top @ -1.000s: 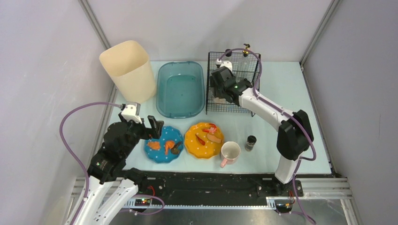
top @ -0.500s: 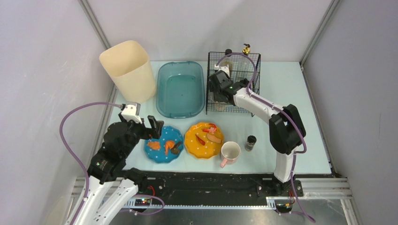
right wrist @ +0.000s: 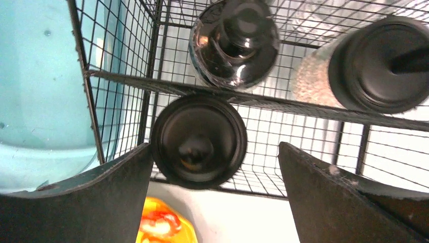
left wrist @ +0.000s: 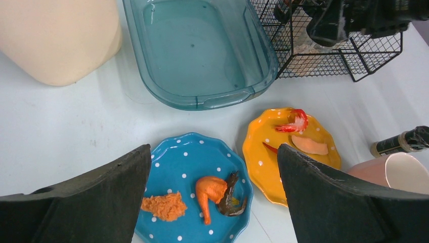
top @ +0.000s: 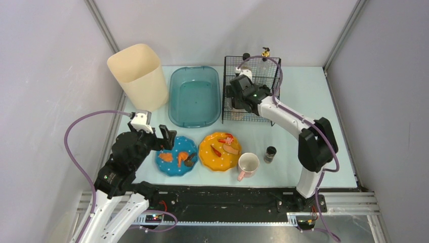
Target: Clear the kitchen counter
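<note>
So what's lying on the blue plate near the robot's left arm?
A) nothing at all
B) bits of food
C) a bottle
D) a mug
B: the blue plate carries orange food scraps, while the mug stands off to the side, next to the orange plate.

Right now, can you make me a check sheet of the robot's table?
Surface: counter pale blue, not cleared.
Job's things: blue plate and orange plate with scraps, mug, bottle.
Clutter: empty basin, bin, rack holding jars.
Grippers: left gripper open by blue plate; right gripper open over rack.
Cables: purple cable loops on each arm.
Surroundings: grey walls, metal rails.
</note>
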